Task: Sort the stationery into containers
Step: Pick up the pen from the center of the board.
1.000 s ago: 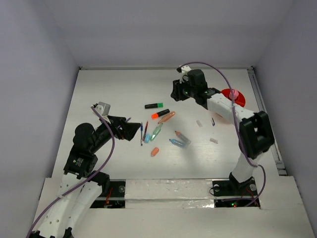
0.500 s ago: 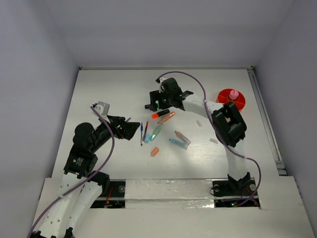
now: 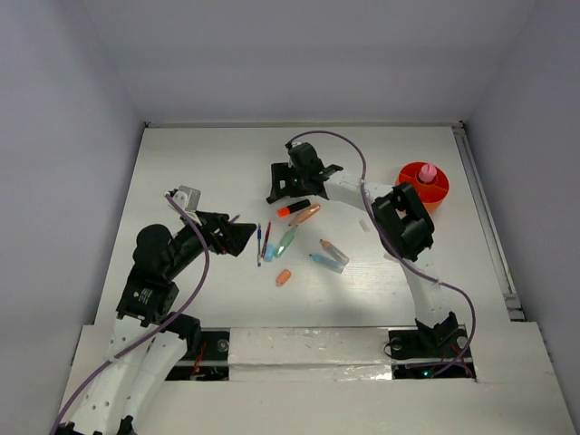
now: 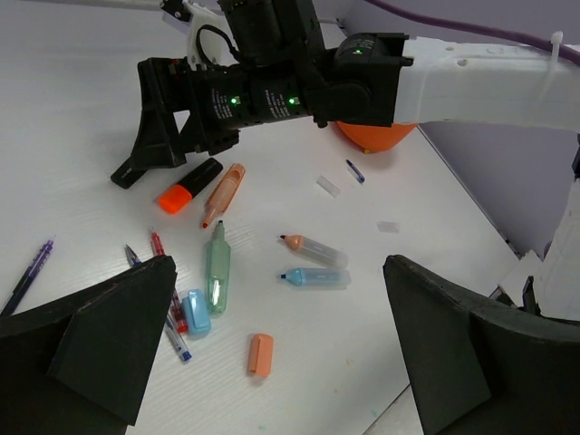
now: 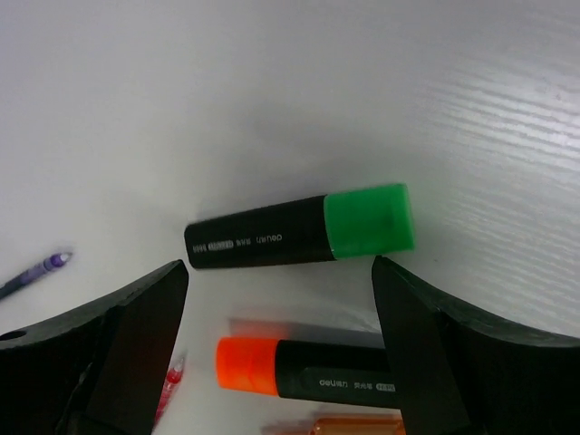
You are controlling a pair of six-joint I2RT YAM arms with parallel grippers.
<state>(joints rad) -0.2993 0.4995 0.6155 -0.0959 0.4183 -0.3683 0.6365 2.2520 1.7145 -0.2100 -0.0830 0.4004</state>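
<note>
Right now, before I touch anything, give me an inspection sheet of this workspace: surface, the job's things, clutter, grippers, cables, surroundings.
Surface: white table, with items spread over its middle.
Job's things: green-capped marker and orange-capped marker lie side by side. Other pens and highlighters lie scattered nearby, with small white bits further right. The orange cup at the right holds a pink item.
Clutter: other pens, highlighters and small white bits around the two markers.
Grippers: right gripper open over the green-capped marker, not gripping. Left gripper open, empty.
Cables: purple cables loop along both arms.
Surroundings: plain grey walls.

Two black highlighters (image 5: 299,234), four pastel markers (image 4: 217,272), three thin pens (image 4: 27,276), one orange holder (image 3: 439,192).
</note>
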